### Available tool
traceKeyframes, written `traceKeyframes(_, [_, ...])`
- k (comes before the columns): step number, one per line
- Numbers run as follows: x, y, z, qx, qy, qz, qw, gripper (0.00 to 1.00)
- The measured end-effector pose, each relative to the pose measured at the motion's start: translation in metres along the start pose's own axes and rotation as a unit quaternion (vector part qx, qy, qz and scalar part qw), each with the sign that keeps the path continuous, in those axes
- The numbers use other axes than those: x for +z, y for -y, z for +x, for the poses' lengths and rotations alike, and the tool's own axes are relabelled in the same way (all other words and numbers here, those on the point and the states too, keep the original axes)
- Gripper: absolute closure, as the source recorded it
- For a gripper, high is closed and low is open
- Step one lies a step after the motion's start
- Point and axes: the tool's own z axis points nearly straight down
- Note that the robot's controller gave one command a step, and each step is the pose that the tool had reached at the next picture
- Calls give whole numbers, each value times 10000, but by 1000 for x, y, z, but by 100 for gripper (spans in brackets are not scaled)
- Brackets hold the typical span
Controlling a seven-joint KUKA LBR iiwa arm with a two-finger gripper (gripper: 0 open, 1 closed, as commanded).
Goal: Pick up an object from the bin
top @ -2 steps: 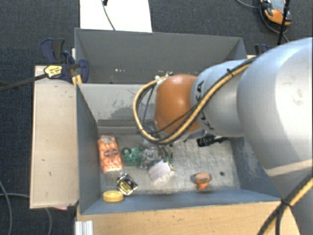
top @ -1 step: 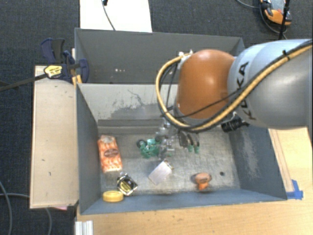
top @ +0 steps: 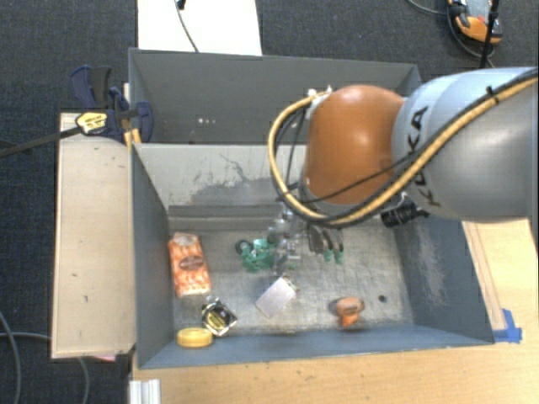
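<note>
Grey metal bin (top: 210,99) on dark carpet (top: 337,15), its floor scuffed — near the middle lies a small green knobbly thing (top: 253,257), just beside the gripper (top: 290,244). Whether the gripper is open or closed cannot be told. An orange packet (top: 189,265) lies by the left wall.

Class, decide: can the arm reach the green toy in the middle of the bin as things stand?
Probably yes: the green toy lies uncovered on the bin floor, and the arm hangs right beside it, with nothing between.
</note>
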Motion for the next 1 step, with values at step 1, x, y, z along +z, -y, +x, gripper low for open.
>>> traceKeyframes(1, [-34,10,-6,-414,-22,4,9991,100])
